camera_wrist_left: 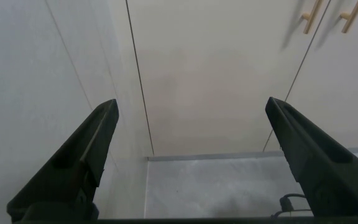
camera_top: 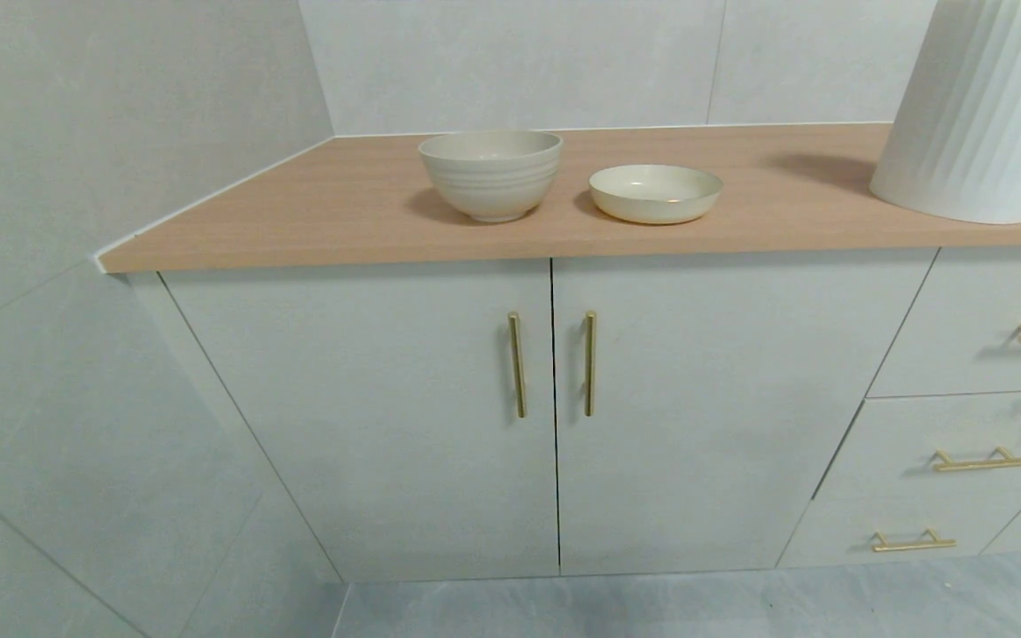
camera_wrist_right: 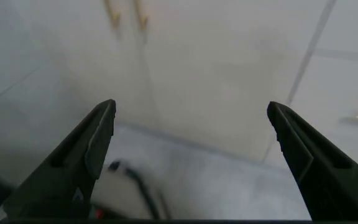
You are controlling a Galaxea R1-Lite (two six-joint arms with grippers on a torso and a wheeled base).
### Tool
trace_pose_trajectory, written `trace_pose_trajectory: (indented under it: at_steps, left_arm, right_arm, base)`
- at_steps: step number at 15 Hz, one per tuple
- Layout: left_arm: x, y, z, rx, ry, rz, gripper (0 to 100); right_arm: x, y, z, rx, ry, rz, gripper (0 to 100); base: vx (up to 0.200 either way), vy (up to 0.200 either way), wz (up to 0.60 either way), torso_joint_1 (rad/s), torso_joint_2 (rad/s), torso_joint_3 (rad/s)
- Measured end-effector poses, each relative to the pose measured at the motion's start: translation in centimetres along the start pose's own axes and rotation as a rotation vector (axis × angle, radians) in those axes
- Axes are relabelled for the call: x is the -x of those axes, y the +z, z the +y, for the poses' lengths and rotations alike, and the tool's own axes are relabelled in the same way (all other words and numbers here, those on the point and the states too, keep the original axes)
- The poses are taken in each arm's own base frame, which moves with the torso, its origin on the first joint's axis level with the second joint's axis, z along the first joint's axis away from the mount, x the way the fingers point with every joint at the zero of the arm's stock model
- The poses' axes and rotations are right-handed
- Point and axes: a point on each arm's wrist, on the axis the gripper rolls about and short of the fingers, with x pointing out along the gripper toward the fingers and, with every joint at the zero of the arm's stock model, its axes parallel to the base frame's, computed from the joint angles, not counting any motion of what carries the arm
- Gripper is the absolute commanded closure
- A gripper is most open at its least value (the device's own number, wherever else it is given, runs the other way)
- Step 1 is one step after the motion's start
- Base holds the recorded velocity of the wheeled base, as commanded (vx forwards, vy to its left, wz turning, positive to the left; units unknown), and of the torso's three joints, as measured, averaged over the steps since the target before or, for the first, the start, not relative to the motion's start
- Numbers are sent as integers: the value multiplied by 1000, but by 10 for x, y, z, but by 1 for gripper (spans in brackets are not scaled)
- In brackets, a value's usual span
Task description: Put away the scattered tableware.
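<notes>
A deep bowl [camera_top: 490,175] is seen on the wooden countertop [camera_top: 298,213]. A shallow dish [camera_top: 655,192] is set just beside it at its 3 o'clock, and the two are kept apart. Both are placed near the counter's front edge.

Well off at 3 o'clock again, a tall white fluted vessel [camera_top: 980,106] is stood. At 9 o'clock of the bowl, bare wood is left up to the tiled side wall [camera_top: 120,115].

At 6 o'clock, under the counter edge, two cabinet doors [camera_top: 369,416] are shut, with their gold handles [camera_top: 518,363] paired at the seam. Drawers [camera_top: 962,425] are stacked at the doors' 3 o'clock.

The left gripper [camera_wrist_left: 191,104] is held spread wide, low before the cabinet front and over the floor [camera_wrist_left: 216,186]. The right gripper [camera_wrist_right: 190,106] is likewise spread wide there.
</notes>
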Motion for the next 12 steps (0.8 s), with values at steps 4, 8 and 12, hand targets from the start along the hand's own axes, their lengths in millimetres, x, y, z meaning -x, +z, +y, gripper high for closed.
trace_pose_trajectory:
  at_steps: [4, 8, 12]
  left_arm:
    - [0, 0, 0, 0, 0, 0, 0]
    - [0, 0, 0, 0, 0, 0, 0]
    - [0, 0, 0, 0, 0, 0, 0]
  right_arm:
    - [-32, 17, -9, -76, 105, 202, 0]
    - [-81, 42, -14, -80, 257, 297, 0]
    - [-139, 62, -7, -48, 372, 276, 0]
  base:
    - [0, 0, 0, 0, 0, 0]
    - [0, 0, 0, 0, 0, 0]
    - [0, 0, 0, 0, 0, 0]
